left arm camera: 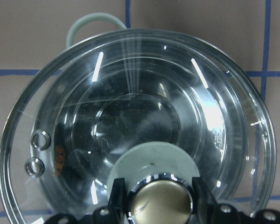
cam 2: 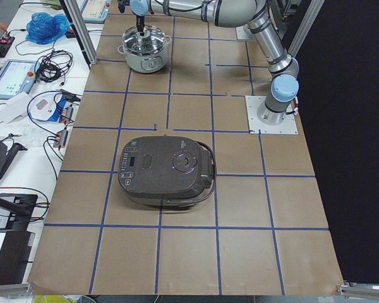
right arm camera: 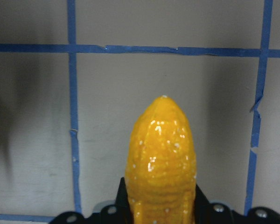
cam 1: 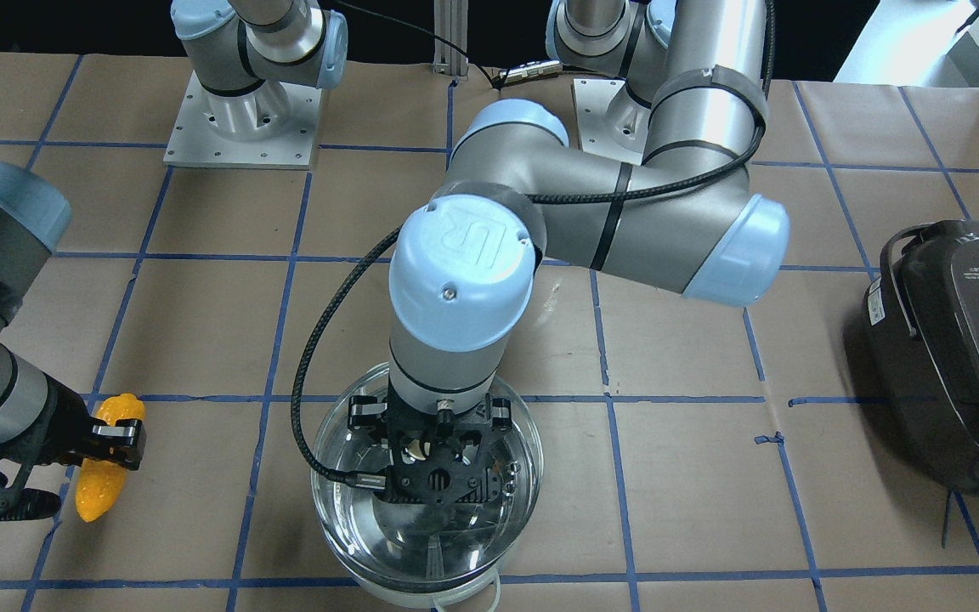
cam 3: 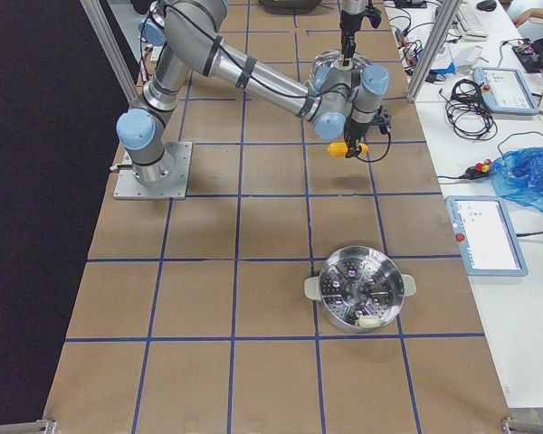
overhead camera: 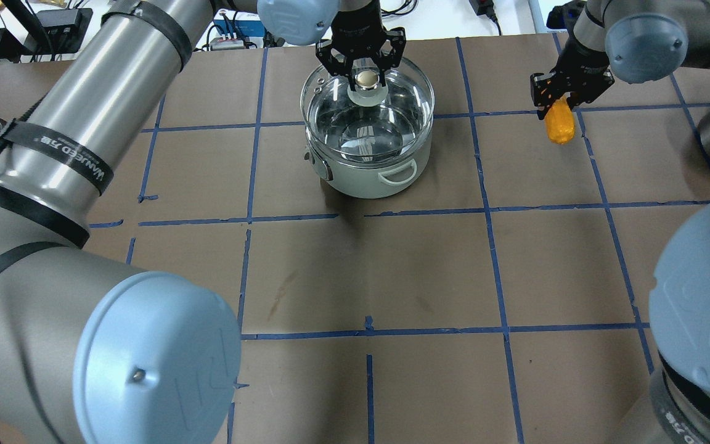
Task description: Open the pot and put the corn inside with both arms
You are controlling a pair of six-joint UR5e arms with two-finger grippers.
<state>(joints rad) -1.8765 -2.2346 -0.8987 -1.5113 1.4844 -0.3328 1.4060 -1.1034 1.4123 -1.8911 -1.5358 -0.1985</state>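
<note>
Overhead, the left gripper [overhead camera: 365,77] is seen set down over the pot [overhead camera: 364,176], its jaws drawn in on the round knob [overhead camera: 367,79] of the glass lid [overhead camera: 392,117]. In the left wrist view the black fingers [left arm camera: 117,203] are shown pressed to either side of the knob's pale base. The lid is spread across the pot's mouth; whether it has been raised off the rim cannot be told. The pot is placed on the far half of the paper-covered table [overhead camera: 429,271], one pale loop handle turned toward the robot.

Well apart from it, on the robot's right, the corn [overhead camera: 559,125] is gripped by the right gripper [overhead camera: 561,103] — jaws narrowed onto the cob's thick end, the tapered tip left jutting beyond the fingers. In the right side view the cob is seen held clear of the table, its shadow cast on the paper below.

At the table's left end a dark rice cooker [cam 1: 957,348] is parked with its lid shut; at the right end a shiny steamer pan [cam 3: 360,294] is left uncovered.
</note>
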